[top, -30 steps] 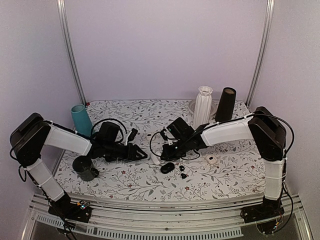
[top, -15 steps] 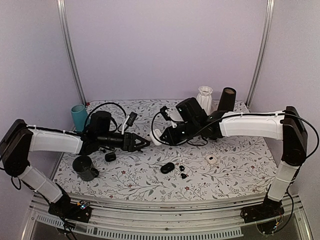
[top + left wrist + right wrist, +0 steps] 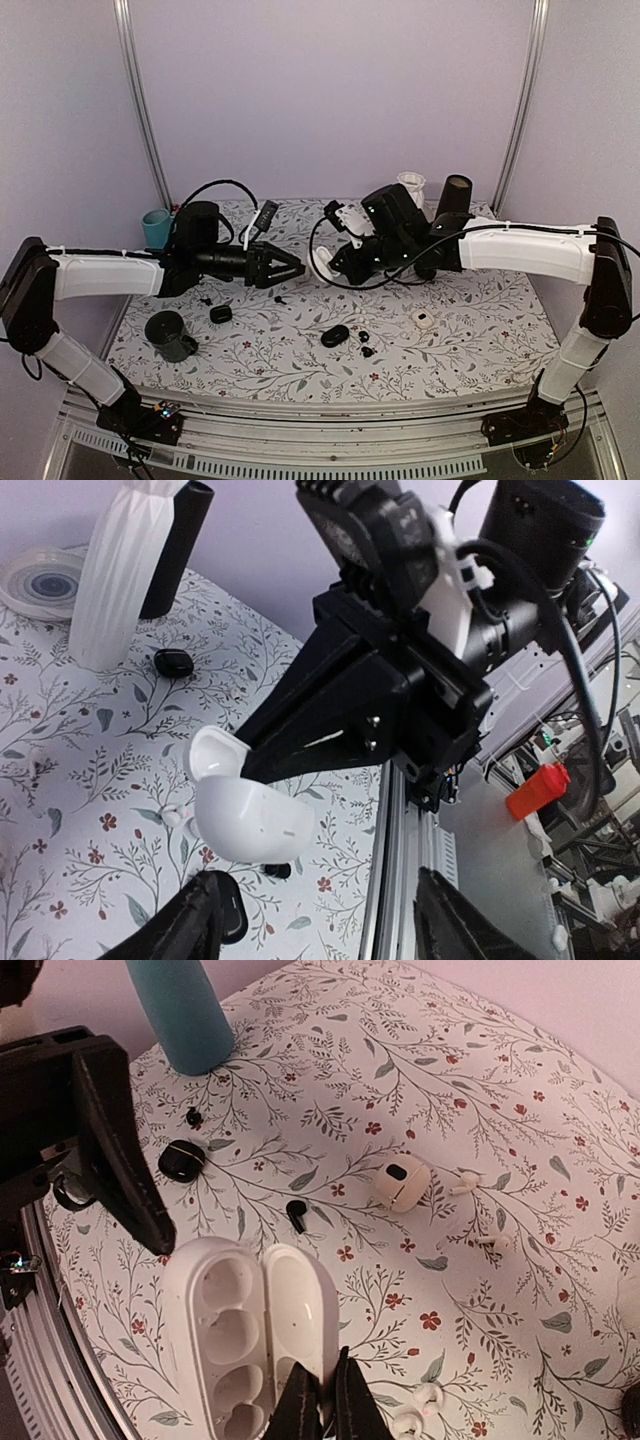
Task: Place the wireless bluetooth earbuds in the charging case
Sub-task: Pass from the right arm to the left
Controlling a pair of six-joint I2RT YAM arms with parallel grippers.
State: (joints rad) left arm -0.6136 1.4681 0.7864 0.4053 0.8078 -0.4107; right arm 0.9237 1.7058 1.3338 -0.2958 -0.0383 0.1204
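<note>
- The left gripper (image 3: 288, 270) hangs above the floral table (image 3: 450, 1110), jaws spread and empty.
- The right gripper (image 3: 325, 1400) is clenched on the open white charging case (image 3: 245, 1340).
- Several black earbuds lie on the table, outside the case.

The floral-patterned table (image 3: 480, 340) carries a black oval case (image 3: 335, 335), with two black earbuds (image 3: 362, 336) just right of it, a small white case (image 3: 423, 319) farther right, a dark cup (image 3: 170, 335) well left, and a teal cup (image 3: 153, 225), white ribbed vase (image 3: 125, 570) and black tumbler (image 3: 455, 200) behind.
</note>
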